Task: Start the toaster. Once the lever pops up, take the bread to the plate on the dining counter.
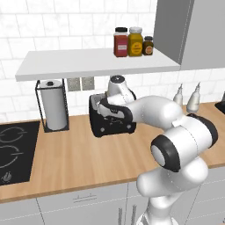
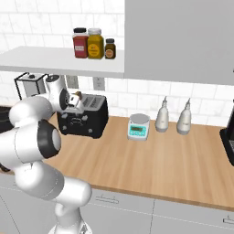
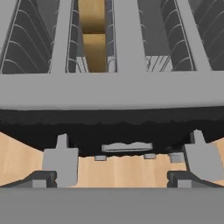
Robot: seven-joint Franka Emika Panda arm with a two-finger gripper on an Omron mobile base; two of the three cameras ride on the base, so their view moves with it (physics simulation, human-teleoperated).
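The glossy black toaster (image 1: 112, 127) stands on the wood counter along the tiled wall, also seen in the right base view (image 2: 87, 121). My gripper (image 1: 109, 107) hovers just over its top front edge, pointing down, open. In the hand view the toaster's grey top (image 3: 113, 89) lies close below, and the tan bread (image 3: 94, 43) sits down in the second slot from the left. The two fingertips (image 3: 61, 157) stand wide apart with nothing between them, over the front face, where a small grey tab (image 3: 127, 147) shows. The plate and the dining counter are out of view.
A paper towel roll (image 1: 53, 107) stands left of the toaster, beside a black cooktop (image 1: 13, 149). A shelf with jars (image 1: 132, 41) hangs overhead. To the right stand a kitchen scale (image 2: 138, 126), two bottles (image 2: 162, 116) and a black coffee machine (image 2: 228, 139).
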